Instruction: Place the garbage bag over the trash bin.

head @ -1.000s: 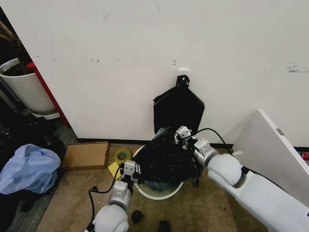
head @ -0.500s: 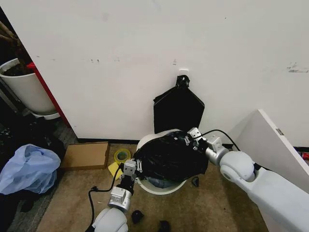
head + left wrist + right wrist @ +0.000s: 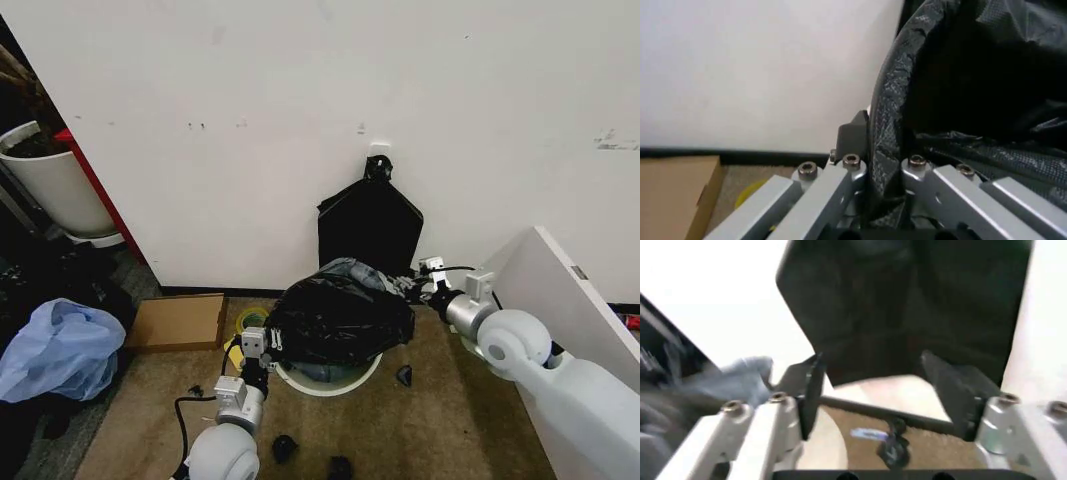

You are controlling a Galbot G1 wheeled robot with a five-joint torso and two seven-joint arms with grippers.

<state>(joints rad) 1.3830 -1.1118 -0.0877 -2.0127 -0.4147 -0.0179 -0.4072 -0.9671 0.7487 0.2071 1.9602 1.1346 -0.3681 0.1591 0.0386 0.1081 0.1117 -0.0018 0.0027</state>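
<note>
Head view: the garbage bag (image 3: 338,318), glossy black, drapes over the trash bin (image 3: 325,378) on the floor by the wall. Left pincer (image 3: 258,346) is clamped on the bag's near-left edge. Right pincer (image 3: 425,280), fingers apart, sits beside the bag's right side.

You had the garbage bag (image 3: 338,318), glossy black and wrinkled, bunched in a heap over the mouth of the trash bin (image 3: 330,380). Only the bin's cream-white lower rim showed, at the bag's 6 o'clock. The bin sat on the floor against the wall.
</note>
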